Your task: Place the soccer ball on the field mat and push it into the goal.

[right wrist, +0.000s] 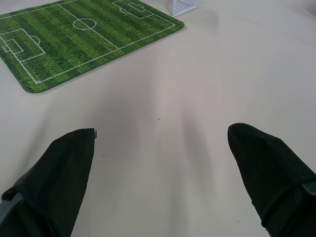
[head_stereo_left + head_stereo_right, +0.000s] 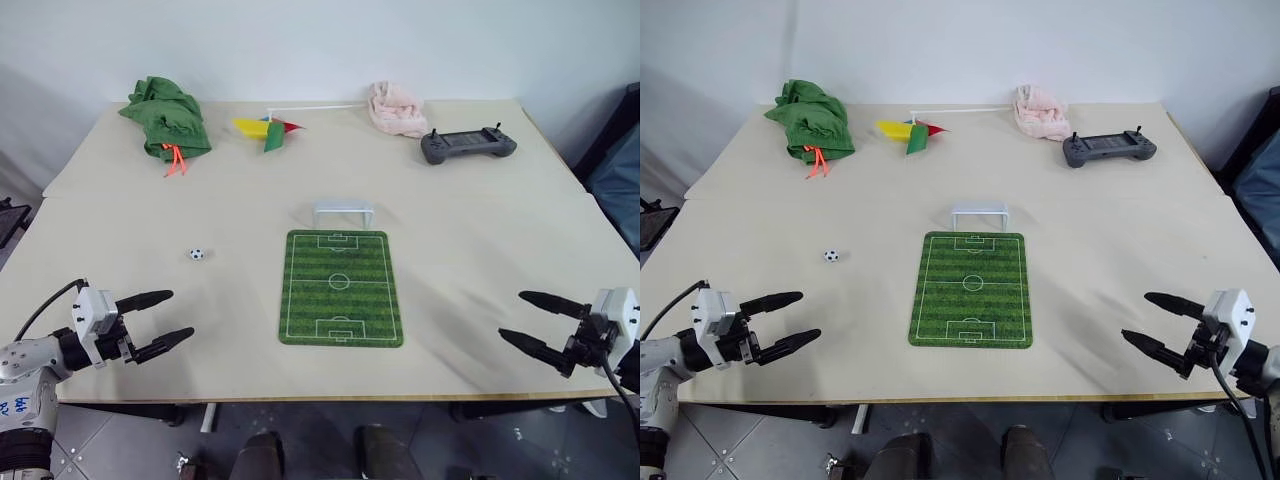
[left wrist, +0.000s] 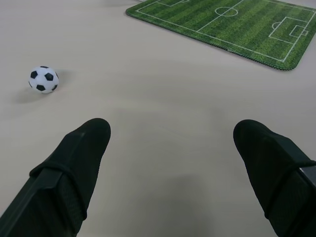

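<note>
Both jaws released; reach left gripper (image 2: 155, 322) to 1 o'clock, pinch tiny black-and-white soccer ball (image 2: 197, 254) gently, carry to striped green rectangular field mat (image 2: 340, 288)

Cut off at the right edge of the head views: a dark chair-like shape with blue fabric (image 2: 618, 175), too little in frame to name. Cut off at the left edge: a dark object (image 2: 10, 218) beside the bench (image 2: 480, 260), unidentifiable. Left only a netted corner of the goal (image 1: 184, 7) in the right wrist view. Clipped the far side of the field mat (image 3: 232, 27) in the left wrist view. Kept the buttons on the grey controller (image 2: 468, 146) too small to make out. Hid the contents, if any, of the crumpled green cloth (image 2: 168, 118) and the pink cloth (image 2: 397, 108).
</note>
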Available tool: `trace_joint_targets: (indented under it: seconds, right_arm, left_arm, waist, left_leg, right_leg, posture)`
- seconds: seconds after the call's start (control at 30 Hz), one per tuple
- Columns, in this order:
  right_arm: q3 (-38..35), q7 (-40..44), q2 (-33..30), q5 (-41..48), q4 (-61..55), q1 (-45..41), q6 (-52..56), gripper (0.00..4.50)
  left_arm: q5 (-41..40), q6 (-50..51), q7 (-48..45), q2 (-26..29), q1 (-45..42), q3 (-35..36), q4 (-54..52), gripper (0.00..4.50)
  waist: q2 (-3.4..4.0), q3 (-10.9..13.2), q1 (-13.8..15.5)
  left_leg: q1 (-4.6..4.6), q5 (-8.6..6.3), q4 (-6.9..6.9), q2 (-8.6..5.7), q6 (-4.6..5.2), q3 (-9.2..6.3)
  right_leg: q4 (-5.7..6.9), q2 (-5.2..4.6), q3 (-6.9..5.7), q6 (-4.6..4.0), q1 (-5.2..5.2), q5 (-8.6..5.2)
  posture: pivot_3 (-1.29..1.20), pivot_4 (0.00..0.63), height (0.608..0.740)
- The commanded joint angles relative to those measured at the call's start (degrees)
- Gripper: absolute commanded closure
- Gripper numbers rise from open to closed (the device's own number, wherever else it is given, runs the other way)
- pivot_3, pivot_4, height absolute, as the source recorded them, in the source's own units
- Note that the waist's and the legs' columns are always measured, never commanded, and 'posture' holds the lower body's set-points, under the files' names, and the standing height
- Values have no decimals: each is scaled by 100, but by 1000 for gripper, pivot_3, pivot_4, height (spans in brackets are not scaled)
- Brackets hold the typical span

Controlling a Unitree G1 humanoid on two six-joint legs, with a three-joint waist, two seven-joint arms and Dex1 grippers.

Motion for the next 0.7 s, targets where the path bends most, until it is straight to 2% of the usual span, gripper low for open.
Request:
trace_joint_targets:
  seconds: [0.03,0.7]
  right_arm:
    - [-71,33,-96,8,0,-32,-89,0]
    - [-103,318,-56,164,-59,-202,-62,0]
  left_arm:
    - [-23,-73,-24,29,-28,74,-49,15]
    - [47,-4,407,73,-190,97,-287,15]
  waist:
    - [0,0,0]
    - [0,0,1]
  left_leg:
    - [0,0,0,0,0,0]
    - [0,-2,0,4,-3,1]
  right_leg:
    - [0,0,0,2,0,1]
    - [0,4,0,10,0,5]
  posture:
    - [0,150,740]
    - [0,150,740]
